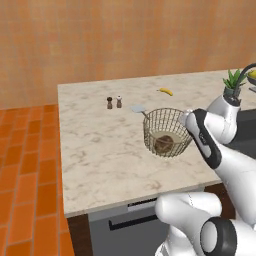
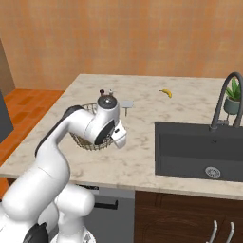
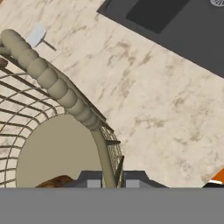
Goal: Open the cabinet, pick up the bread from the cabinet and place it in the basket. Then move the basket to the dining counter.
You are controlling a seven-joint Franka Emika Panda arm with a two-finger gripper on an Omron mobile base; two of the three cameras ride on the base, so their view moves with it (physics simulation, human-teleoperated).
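Note:
The tan wire basket (image 1: 165,131) is over the cream marble dining counter (image 1: 100,150); I cannot tell if it rests on it or hangs just above. The dark brown bread (image 1: 163,144) lies inside on the pale base. My gripper (image 3: 110,183) is shut on the basket's rim wire, at the side nearest the sink. In the hand view the thick twisted rim (image 3: 52,81) curves away up and left, and the bread (image 3: 54,181) peeks in at the bottom. In the right base view my arm covers most of the basket (image 2: 90,142).
Two small shakers (image 1: 114,102), a banana (image 1: 166,91) and a pale flat utensil (image 1: 138,108) lie farther back on the counter. A dark sink (image 2: 199,149) with a faucet (image 2: 223,99) and a potted plant (image 2: 232,97) is to the right. Orange floor tiles (image 1: 25,175) lie to the left.

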